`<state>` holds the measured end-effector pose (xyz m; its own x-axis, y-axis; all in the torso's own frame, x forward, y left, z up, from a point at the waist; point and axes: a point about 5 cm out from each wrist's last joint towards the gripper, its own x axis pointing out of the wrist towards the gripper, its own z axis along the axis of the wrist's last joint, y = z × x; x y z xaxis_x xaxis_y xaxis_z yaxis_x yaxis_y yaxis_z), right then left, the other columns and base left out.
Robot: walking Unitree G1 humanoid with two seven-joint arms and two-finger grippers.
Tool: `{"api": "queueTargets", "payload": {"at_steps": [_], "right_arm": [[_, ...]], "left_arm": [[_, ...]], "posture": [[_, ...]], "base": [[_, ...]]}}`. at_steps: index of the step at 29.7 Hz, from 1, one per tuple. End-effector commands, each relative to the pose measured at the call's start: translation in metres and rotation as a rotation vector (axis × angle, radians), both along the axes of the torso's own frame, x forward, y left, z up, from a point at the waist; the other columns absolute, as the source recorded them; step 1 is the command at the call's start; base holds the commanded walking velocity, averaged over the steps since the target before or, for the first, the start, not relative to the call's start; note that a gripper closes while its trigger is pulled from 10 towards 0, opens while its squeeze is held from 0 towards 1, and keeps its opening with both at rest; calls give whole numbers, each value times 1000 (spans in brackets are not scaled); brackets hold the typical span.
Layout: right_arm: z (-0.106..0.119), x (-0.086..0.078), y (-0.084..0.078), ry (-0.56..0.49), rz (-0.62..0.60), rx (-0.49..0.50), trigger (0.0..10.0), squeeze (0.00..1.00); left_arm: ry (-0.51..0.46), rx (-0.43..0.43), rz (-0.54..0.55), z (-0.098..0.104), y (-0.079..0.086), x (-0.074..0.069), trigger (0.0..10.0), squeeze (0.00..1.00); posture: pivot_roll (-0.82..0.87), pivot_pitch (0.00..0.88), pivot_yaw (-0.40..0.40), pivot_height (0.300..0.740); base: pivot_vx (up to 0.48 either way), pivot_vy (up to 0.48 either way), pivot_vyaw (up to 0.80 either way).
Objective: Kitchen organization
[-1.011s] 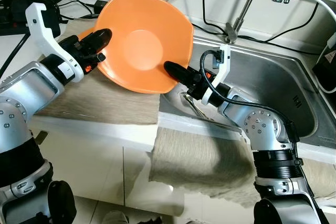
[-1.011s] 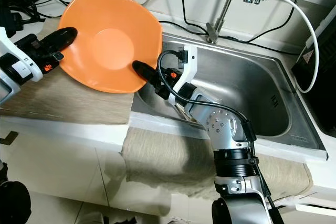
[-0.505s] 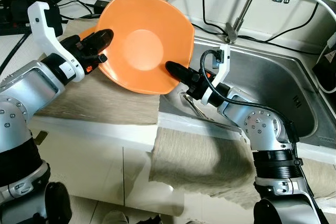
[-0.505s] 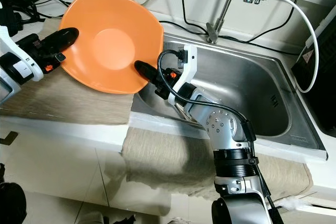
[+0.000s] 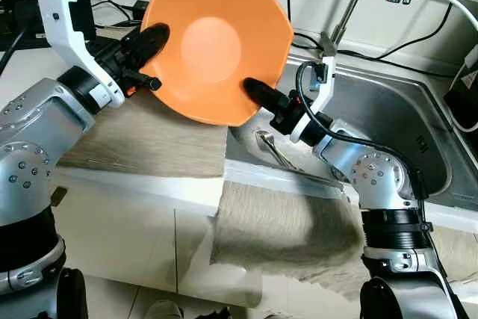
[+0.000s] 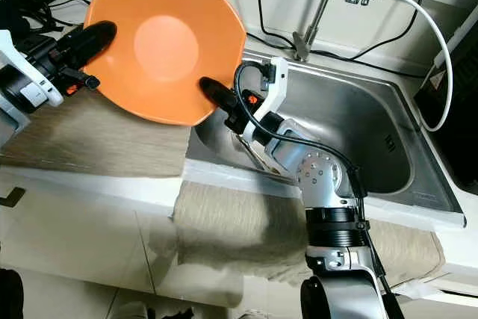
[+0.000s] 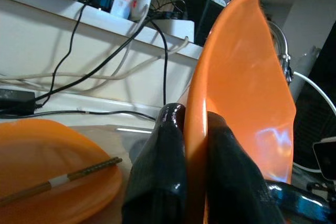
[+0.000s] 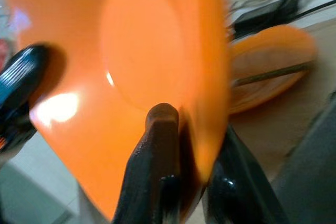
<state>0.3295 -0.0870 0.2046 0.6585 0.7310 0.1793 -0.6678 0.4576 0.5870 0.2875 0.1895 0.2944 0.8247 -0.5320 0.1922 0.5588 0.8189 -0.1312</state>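
An orange square-ish plate [image 5: 213,42] hangs tilted nearly upright over the counter, just left of the sink, its hollow facing me. My left gripper [image 5: 151,38] is shut on its left rim, and the left wrist view shows the fingers [image 7: 157,182] pinching that rim [image 7: 247,87]. My right gripper [image 5: 255,90] is shut on the lower right rim, also seen gripping the plate [image 8: 142,61] in the right wrist view. A second orange plate [image 7: 47,166] lies on the counter behind, with a chopstick [image 7: 63,178] across it.
The steel sink [image 5: 373,117] lies to the right with a faucet [image 5: 347,13] behind and metal utensils [image 5: 272,151] at its left end. A beige cloth [image 5: 142,140] covers the counter and another [image 5: 284,222] hangs over the front edge. Cables run along the back wall.
Both grippers have raised the plate and tipped it more upright. The right gripper moved up and slightly right with it.
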Motion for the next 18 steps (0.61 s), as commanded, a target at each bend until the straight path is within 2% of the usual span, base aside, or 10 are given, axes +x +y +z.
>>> {"api": "queueTargets", "payload": {"at_steps": [1, 8, 11, 12, 13, 15, 18], "right_arm": [[-11, 7, -19, 57, -123, -74, 0, 0], [-13, 12, -24, 75, -182, -80, 0, 0], [-13, 14, -26, 79, -202, -77, 0, 0], [-11, 20, -34, 80, -277, -68, 0, 0], [-11, 20, -34, 80, -277, -68, 0, 0], [-8, 28, -46, 80, -383, -62, 0, 0], [-3, 38, -70, 69, -543, -76, 0, 0]], "left_arm": [[-96, 28, -63, 14, -10, -9, 10000, 1000], [-136, 64, -50, 14, -10, -7, 10000, 1000], [-141, 71, -76, 13, -13, -9, 10000, 1000], [-164, 70, -102, 12, -16, -12, 10000, 0], [-164, 70, -102, 12, -16, -12, 10000, 0], [-172, 64, -120, 11, -18, -14, 10000, 0], [-139, 108, -87, 2, -17, -11, 10000, 0]], "posture": [[31, 0, -113, 740], [32, 0, -113, 740], [34, 0, -114, 740], [35, 0, -113, 740], [35, 0, -113, 740], [35, 0, -113, 740], [34, 0, -113, 740]], "base": [[0, 0, 0], [0, 0, 0], [0, 0, 0], [0, 0, 0], [0, 0, 0], [0, 0, 0], [0, 0, 0]]}}
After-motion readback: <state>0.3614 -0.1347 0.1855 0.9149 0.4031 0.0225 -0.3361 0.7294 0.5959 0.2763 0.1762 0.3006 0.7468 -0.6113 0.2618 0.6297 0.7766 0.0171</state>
